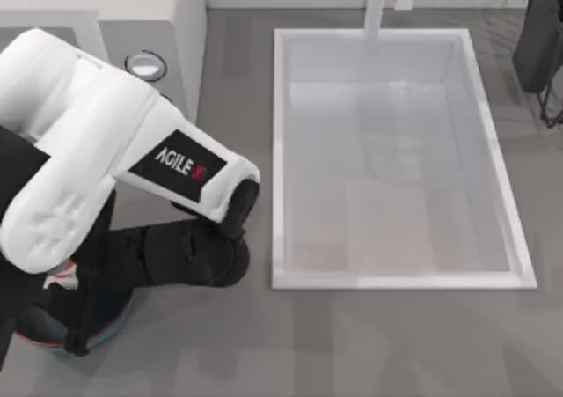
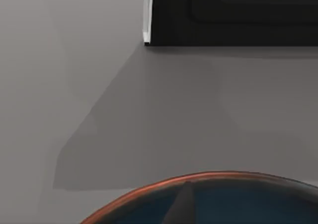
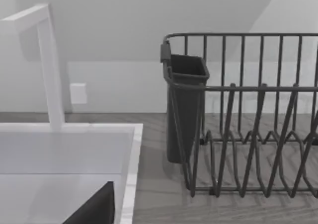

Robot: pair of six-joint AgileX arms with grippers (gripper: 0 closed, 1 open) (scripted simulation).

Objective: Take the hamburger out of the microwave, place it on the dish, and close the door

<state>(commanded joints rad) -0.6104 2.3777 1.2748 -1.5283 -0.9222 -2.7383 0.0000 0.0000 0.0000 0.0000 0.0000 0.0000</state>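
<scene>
The microwave (image 1: 154, 27) stands at the table's back left, with one silver-rimmed knob (image 1: 145, 64) showing beside my left arm (image 1: 106, 150). That arm reaches down over the dish (image 1: 110, 329) at the front left, its black gripper showing. In the left wrist view the dish (image 2: 198, 178) shows its reddish rim and teal bowl, with a grey pointed shape (image 2: 183, 204) over the bowl. Beyond it is the door (image 2: 223, 15), a dark framed panel with a white edge. Part of the hamburger shows at the gripper. My right arm (image 1: 541, 45) is parked at the front right.
A white sink basin (image 1: 396, 159) with a faucet (image 1: 376, 5) fills the middle of the table. In the right wrist view a dark wire dish rack (image 3: 248, 114) with a cutlery cup (image 3: 186, 105) stands beside the sink (image 3: 64, 149).
</scene>
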